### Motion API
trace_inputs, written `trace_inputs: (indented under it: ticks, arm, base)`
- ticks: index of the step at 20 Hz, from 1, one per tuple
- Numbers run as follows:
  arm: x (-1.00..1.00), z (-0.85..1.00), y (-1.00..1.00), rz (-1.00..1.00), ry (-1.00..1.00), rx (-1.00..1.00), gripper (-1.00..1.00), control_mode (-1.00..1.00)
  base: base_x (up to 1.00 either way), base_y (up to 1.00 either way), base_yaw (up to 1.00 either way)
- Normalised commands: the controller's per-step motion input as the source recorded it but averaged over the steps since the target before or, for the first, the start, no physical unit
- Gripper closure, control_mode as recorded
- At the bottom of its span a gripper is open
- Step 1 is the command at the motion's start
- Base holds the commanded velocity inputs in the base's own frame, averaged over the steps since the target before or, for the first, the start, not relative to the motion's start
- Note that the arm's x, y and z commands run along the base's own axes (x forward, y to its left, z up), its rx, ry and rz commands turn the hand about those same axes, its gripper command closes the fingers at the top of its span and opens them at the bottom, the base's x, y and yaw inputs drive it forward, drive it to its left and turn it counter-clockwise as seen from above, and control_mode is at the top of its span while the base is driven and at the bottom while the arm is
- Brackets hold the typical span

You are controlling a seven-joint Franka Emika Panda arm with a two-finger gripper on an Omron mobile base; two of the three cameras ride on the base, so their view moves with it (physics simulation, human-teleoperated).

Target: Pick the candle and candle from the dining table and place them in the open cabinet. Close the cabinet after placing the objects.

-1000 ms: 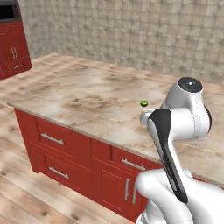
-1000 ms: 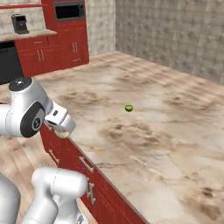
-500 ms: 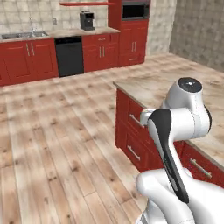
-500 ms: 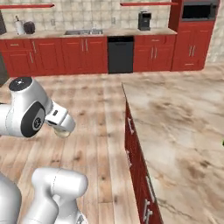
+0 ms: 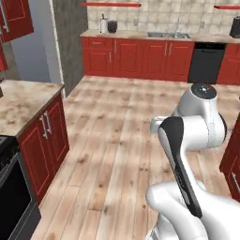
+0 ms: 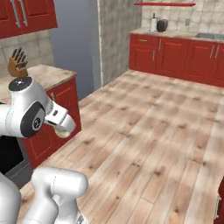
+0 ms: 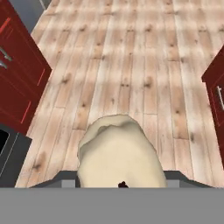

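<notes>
Fingers (image 7: 121, 183) are clamped on a pale cream candle (image 7: 119, 153), and it fills the lower middle of the hand view, bulging right up between them so the tips themselves are hidden behind it. From the right base view the same cream lump (image 6: 64, 132) peeks out under the white wrist, left of centre, tucked in tight against the arm. That's a carrying posture by my reading: arm folded close to the body, load held low and near, so nothing swings while the base rolls across the room.

And it is open floor out there! Wooden floorboards (image 5: 122, 140) stretch through the middle of both base views, with nothing under the candle but planks in the hand view. A red base unit with a marbled counter (image 5: 23, 96) sits at the left edge of the left base view. A knife block (image 6: 17, 65) stands on that same counter at the upper left of the right base view. A red wall cabinet (image 5: 16, 18) hangs in the upper left corner of the left base view; I can't tell from here whether that door stands open.

My call: one candle is in transit, and placing it and closing up are not yet done.
</notes>
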Motion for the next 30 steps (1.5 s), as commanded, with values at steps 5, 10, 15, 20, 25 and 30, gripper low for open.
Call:
trace_inputs:
  ticks: [5, 10, 15, 20, 25, 30]
  arm:
    - [0.0, 0.0, 0.0, 0.0, 0.0, 0.0, 1.0, 1.0]
    - [0.0, 0.0, 0.0, 0.0, 0.0, 0.0, 1.0, 1.0]
    - [0.0, 0.0, 0.0, 0.0, 0.0, 0.0, 1.0, 1.0]
    - [0.0, 0.0, 0.0, 0.0, 0.0, 0.0, 1.0, 1.0]
    - [0.0, 0.0, 0.0, 0.0, 0.0, 0.0, 1.0, 1.0]
    - [0.0, 0.0, 0.0, 0.0, 0.0, 0.0, 1.0, 1.0]
  base:
    - [0.0, 0.5, 0.93]
    - [0.0, 0.48, 0.9]
    - [0.03, 0.43, 0.85]
    - [0.01, 0.16, 0.79]
    - [0.03, -0.03, 0.64]
    - [0.2, -0.64, 0.24]
